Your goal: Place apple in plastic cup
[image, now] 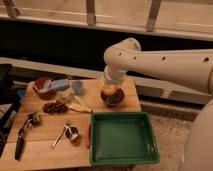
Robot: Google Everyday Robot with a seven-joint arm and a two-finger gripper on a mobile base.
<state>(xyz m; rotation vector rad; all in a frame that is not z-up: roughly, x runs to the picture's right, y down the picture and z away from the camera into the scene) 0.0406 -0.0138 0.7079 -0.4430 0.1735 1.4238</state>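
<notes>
My white arm reaches in from the right, and my gripper (110, 88) points down near the table's back right. It is shut on the apple (108, 93), a small yellow-orange fruit that hangs well above a dark maroon bowl (118, 100). The plastic cup (77, 87), a small pale blue tumbler, stands upright to the left of the gripper, about a bowl's width away.
A green tray (123, 139) lies at the table's front right. A red-brown bowl (43, 86) stands at the back left, beside a blue object (60, 84). Dark grapes (55, 106), a yellow piece (79, 106) and metal utensils (65, 134) lie on the wooden table (45, 150).
</notes>
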